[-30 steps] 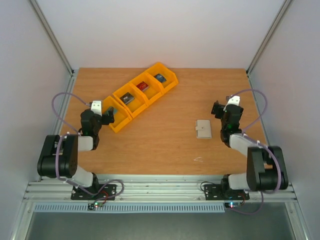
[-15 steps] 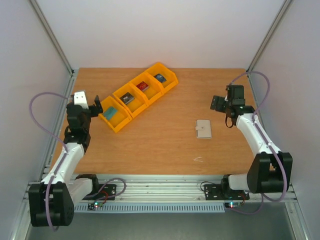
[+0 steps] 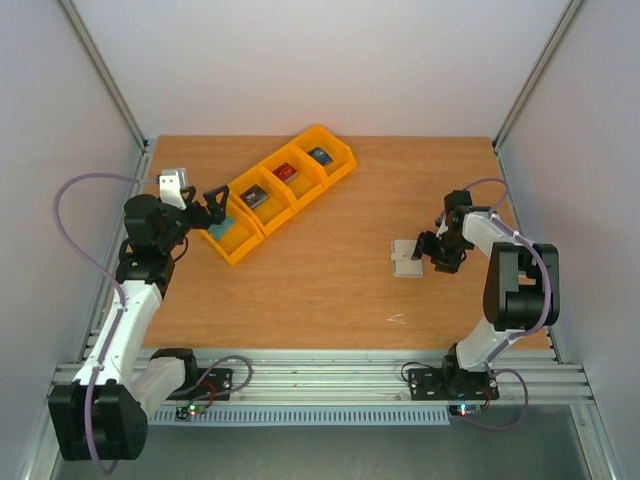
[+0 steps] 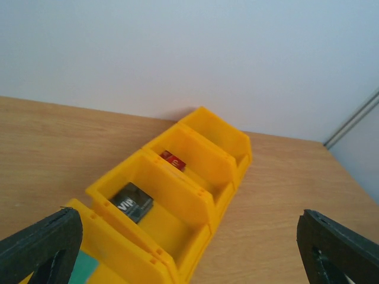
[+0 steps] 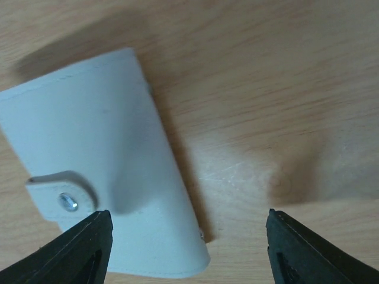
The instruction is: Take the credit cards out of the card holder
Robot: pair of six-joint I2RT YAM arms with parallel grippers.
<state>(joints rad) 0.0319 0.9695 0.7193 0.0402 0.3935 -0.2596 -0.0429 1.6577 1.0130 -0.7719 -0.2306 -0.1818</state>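
**Right gripper point(image 3: 429, 250) point(image 5: 186, 236) low over the closed card holder point(image 3: 406, 258) point(image 5: 100, 177); left gripper point(image 3: 212, 200) point(image 4: 186, 248) by the yellow bins point(image 3: 285, 190) point(image 4: 177, 189)**

Enclosure: pale walls point(image 3: 300, 60) on the left, right and far sides of a wooden table point(image 3: 330, 290) point(image 5: 266, 89) that fills the floor.

Arms: both reach out from the near edge. The right arm bends back so that its gripper sits at the right edge of the card holder on the table's right half. The left arm holds its gripper above the near-left end of the bins.

Bins: four joined compartments run diagonally from near-left to far-right across the far-left part of the table.

Card holder: it lies flat and folded shut, its strap fastened by a metal snap point(image 5: 68, 202). In the right wrist view its right edge falls between the two fingers, and the left finger point(image 5: 77, 248) stands over its corner.

Grippers: the right jaws stand apart and grasp nothing; whether a finger touches the holder cannot be told. The left jaws are spread wide and empty.

Cards: a black card point(image 3: 256, 197) point(image 4: 133, 202) with pale lettering lies in the second bin from the near-left end. A red card point(image 3: 286, 172) point(image 4: 173, 158) lies in the third. Both are well apart from the holder.
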